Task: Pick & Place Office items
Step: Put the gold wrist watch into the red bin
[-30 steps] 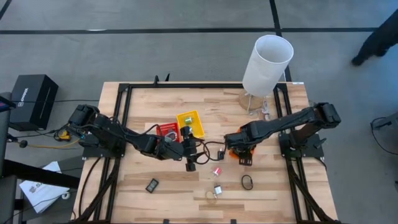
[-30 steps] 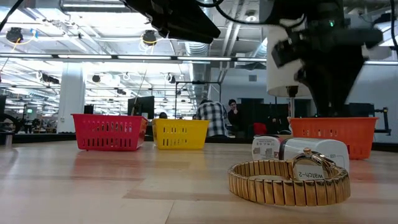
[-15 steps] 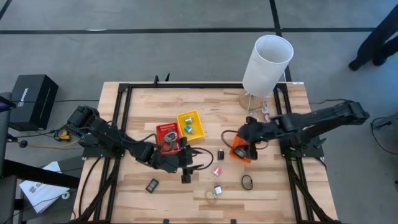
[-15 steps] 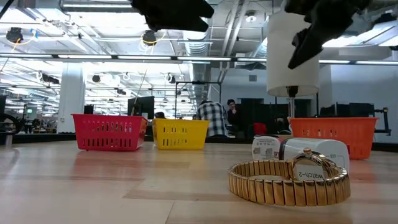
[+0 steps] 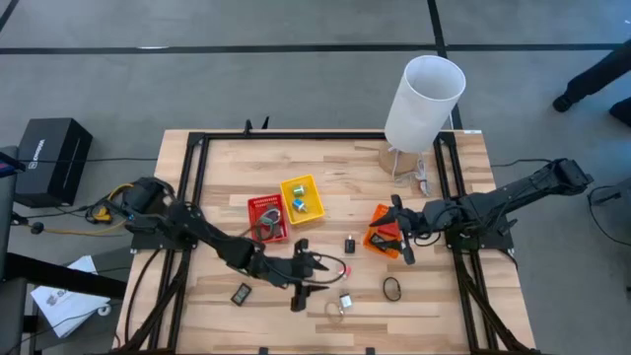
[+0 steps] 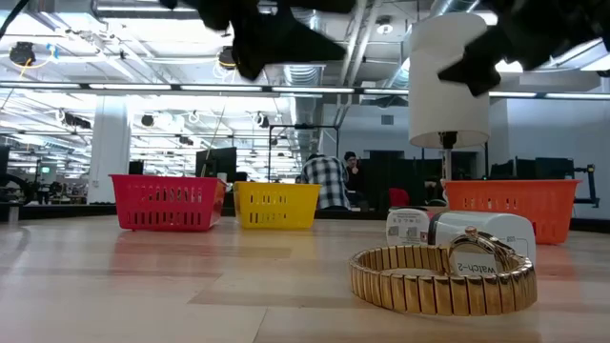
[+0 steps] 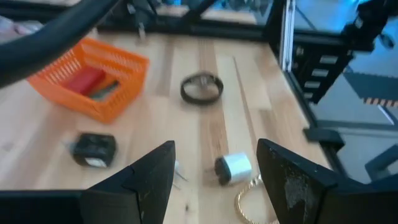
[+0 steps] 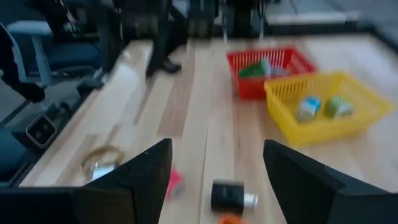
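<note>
Two grippers hang spread and empty over the bench (image 5: 227, 177). Left gripper (image 5: 308, 279) sits lower centre of the high view, near a gold watch (image 5: 335, 309) and black ring (image 5: 392, 289). Right gripper (image 5: 404, 237) is right of centre, beside the orange tray (image 5: 380, 232).

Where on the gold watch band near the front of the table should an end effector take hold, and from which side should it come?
Grip the gold watch band across one wall of its loop, opposite the watch face. It seems to lie flat with the loop's opening facing up, so coming straight down, one finger inside and one outside, probably suits best. The left end effector is nearest and open. The white block sits close beside it, so keep to the far side.
</note>
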You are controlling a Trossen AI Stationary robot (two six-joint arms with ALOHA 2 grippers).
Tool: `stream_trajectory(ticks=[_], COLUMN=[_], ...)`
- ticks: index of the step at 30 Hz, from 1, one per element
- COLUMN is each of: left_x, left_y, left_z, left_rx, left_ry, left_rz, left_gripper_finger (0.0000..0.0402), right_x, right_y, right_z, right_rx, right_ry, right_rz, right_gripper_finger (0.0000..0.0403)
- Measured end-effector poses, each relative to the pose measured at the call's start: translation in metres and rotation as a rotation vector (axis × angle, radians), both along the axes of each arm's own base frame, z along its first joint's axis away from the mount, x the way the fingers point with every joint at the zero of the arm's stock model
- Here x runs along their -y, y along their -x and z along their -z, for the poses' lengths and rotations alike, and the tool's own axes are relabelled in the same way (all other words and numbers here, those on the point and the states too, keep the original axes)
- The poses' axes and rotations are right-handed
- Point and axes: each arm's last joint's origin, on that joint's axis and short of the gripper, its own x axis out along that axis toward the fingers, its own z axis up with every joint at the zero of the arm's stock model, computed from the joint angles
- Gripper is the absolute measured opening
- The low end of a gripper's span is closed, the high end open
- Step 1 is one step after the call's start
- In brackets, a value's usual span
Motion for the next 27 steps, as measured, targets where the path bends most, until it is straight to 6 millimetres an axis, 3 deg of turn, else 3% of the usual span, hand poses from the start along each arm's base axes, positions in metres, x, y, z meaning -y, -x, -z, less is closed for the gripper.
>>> stream_trajectory(ticks=[4, 10, 16, 23, 27], left_x=[0.006, 0.025, 0.043, 0.032, 0.026], left_y=[-0.012, -0.036, -0.034, -0.030, -0.031], left_z=[0.028, 0.059, 0.082, 0.093, 0.096], left_rx=[0.004, 0.007, -0.056, -0.103, -0.128], left_ry=[0.010, -0.006, -0.065, -0.104, -0.042], left_rz=[0.005, 0.052, 0.154, 0.090, 0.101], left_gripper_finger=[0.0222, 0.0211, 0.0192, 0.0193, 0.0193], right_x=[-0.001, -0.002, -0.002, -0.002, -0.002], right_y=[-0.004, -0.005, -0.004, -0.004, -0.004], right_z=[-0.015, -0.019, -0.018, -0.018, -0.018], right_rx=[0.069, 0.072, 0.064, 0.062, 0.061], right_ry=[-0.001, -0.009, -0.026, -0.016, -0.016], right_rz=[-0.007, -0.006, 0.000, -0.003, -0.004], right_gripper_finger=[0.0244, 0.0244, 0.0244, 0.0244, 0.0244])
